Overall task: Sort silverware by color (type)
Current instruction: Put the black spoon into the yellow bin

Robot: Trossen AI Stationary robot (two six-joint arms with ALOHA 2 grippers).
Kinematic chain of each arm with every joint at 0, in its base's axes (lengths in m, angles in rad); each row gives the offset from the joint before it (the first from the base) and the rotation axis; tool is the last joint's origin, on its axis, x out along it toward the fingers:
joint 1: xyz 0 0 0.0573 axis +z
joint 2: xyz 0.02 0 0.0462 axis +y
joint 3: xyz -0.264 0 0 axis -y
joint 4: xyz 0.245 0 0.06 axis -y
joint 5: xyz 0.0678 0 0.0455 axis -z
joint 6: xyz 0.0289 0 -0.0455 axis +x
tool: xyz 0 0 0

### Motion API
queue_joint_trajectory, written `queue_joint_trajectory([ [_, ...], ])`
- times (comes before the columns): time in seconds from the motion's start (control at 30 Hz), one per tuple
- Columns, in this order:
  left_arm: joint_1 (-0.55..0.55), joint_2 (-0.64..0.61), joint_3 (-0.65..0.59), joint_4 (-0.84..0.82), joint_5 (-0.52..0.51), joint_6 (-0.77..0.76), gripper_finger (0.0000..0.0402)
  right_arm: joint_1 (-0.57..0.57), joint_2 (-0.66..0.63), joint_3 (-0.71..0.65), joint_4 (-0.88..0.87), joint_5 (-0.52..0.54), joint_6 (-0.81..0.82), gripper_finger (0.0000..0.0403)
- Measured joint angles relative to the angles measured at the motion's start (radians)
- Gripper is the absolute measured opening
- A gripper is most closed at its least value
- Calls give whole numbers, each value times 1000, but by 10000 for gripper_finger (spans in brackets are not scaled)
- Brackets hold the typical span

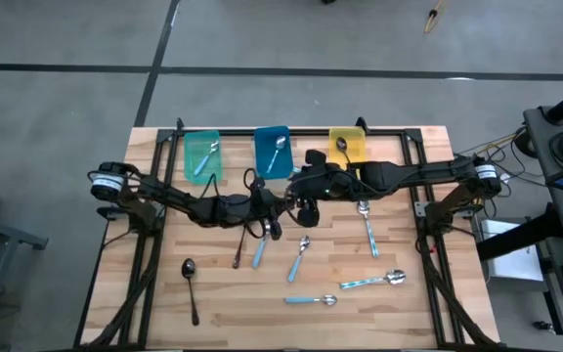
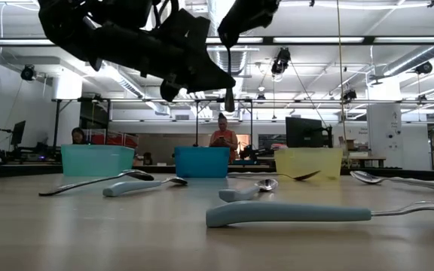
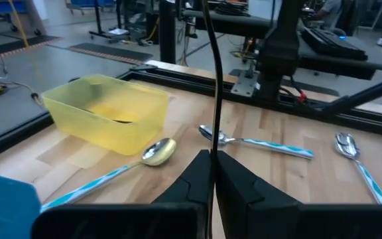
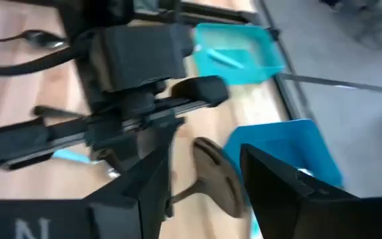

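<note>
A dark brown spoon [image 3: 210, 79] stands upright above the table's middle, with my left gripper [image 3: 212, 156] shut on its thin handle. My left gripper [image 1: 274, 227] reaches in from the table's left. The spoon's bowl [image 4: 214, 176] is at the top, between the fingers of my open right gripper [image 4: 206, 147], with a gap showing on either side. My right gripper [image 1: 306, 208] comes from the table's right, higher than the left one. Several spoons with light-blue handles [image 1: 301, 256] and a dark spoon [image 1: 190, 279] lie flat on the wood. My left gripper pinches the dark spoon's thin handle [image 3: 212, 143] between its two fingers. The fingers come nearly level from the table's left and lie across the handle. The spoon is upright and lifted clear, bowl up, with its lower end [image 2: 230, 102] hanging below the fingers.
Three bins stand in a row at the far edge: teal [image 1: 190, 161], blue [image 1: 262, 156] and yellow [image 1: 355, 147], each with a spoon in it. A black frame [image 1: 169, 137] runs around the tabletop. People show in the room behind the table.
</note>
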Motion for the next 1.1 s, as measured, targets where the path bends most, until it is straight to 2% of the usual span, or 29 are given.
queue_joint_trajectory([
  [0.23, 0, -1, 0, 3, -9, -2, 0, 0, -23, 42, 11, 41, -8, 180],
  [0.43, 0, -9, -1, 5, -112, 3, 0, 1, -63, 57, 24, 42, 18, 180],
  [0.6, 0, -36, -1, 6, -152, 35, 0, 20, -125, 16, 18, 54, 63, 180],
  [0.7, 0, -60, -1, 5, -167, 55, 0, 36, -166, -51, 59, 97, 92, 180],
  [0.87, 0, -97, -1, 10, -190, 85, 0, 65, -209, -214, 238, 175, 106, 180],
  [1.1, 0, -105, -1, 26, -233, 89, 0, 79, -164, -443, 736, 203, 53, 180],
])
